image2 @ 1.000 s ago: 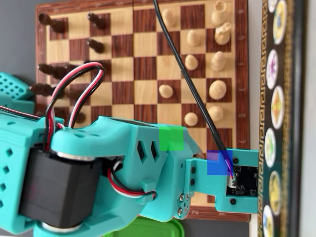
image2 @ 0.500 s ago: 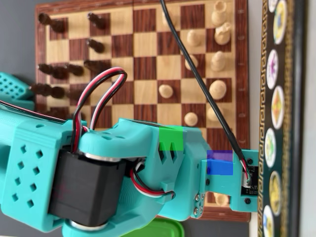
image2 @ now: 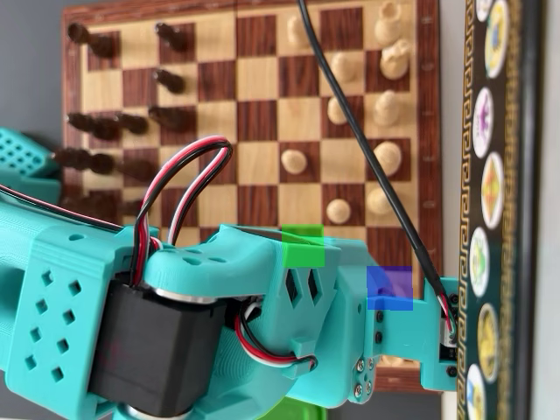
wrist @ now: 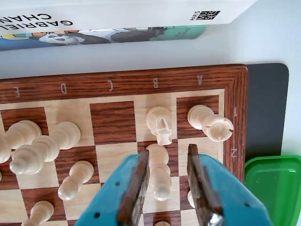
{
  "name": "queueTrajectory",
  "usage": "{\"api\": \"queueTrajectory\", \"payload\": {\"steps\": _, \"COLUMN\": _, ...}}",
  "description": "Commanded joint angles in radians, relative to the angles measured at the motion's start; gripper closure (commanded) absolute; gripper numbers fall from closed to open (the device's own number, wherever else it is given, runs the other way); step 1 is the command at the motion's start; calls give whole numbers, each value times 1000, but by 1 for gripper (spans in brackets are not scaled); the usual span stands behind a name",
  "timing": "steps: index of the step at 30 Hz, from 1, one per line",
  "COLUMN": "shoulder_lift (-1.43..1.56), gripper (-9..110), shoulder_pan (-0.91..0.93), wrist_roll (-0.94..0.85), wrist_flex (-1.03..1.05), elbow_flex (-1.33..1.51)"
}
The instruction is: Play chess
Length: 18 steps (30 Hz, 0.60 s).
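Overhead view shows the teal arm (image2: 175, 324) covering the near left of the wooden chessboard (image2: 254, 105), which lies on a grey counter (image2: 31, 70). Dark pieces (image2: 105, 127) crowd the board's left side and pale ones the right, with a couple of pale pawns already off their home rank, so the game looks to be in its opening moves; most men sit undeveloped and nearly all the play is left.

Wrist view gives the detail. A book (wrist: 117, 19) lies beyond the board's far edge, and a green lid (wrist: 275, 188) sits at the near right, off the board. The claw (wrist: 167, 162) is spread, its two fingers straddling a pale pawn (wrist: 159, 172) near the right-hand corner files without clearly touching it, so the grasp is probably not yet made. That pawn stands upright on its square, long axis vertical. Just beyond it stand a knight (wrist: 160, 123) and a rook (wrist: 211, 123).
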Motion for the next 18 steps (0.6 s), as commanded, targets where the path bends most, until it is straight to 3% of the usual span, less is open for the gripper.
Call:
{"api": "queueTrajectory", "payload": {"steps": 1, "shoulder_lift": -17, "gripper": 89, "shoulder_pan": 12, "wrist_roll": -6, "wrist_flex": -18, "elbow_flex": -55}}
{"api": "queueTrajectory", "payload": {"steps": 18, "shoulder_lift": -114, "gripper": 89, "shoulder_pan": 12, "wrist_roll": -8, "wrist_flex": -18, "elbow_flex": -124}}
